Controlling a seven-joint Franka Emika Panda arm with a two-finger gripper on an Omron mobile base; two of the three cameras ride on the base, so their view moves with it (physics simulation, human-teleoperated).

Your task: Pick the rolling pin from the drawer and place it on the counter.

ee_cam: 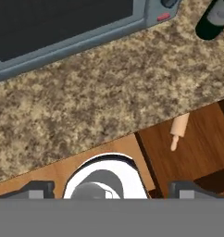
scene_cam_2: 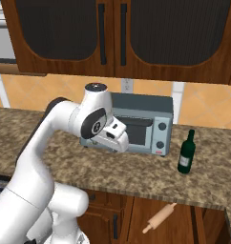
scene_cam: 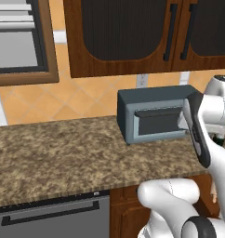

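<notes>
The rolling pin (scene_cam_2: 160,218) is a light-brown wooden rod lying slanted in the open drawer (ee_cam: 202,148) below the counter's dark front edge. In the hand view one handle end of the rolling pin (ee_cam: 179,130) sticks out from under that edge. My gripper (ee_cam: 113,190) hangs above the speckled granite counter (scene_cam_2: 136,174) in front of the toaster oven, left of the pin and higher than it. Its dark fingertips (ee_cam: 39,190) stand wide apart with nothing between them. The hand (scene_cam_2: 113,137) points down at the counter (scene_cam: 63,153).
A grey-blue toaster oven (scene_cam_2: 142,125) stands at the back of the counter, with a dark green bottle (scene_cam_2: 186,152) to its right. The grey dishwasher front (scene_cam: 54,218) sits under the counter at the left. Dark wall cabinets (scene_cam_2: 122,33) hang overhead.
</notes>
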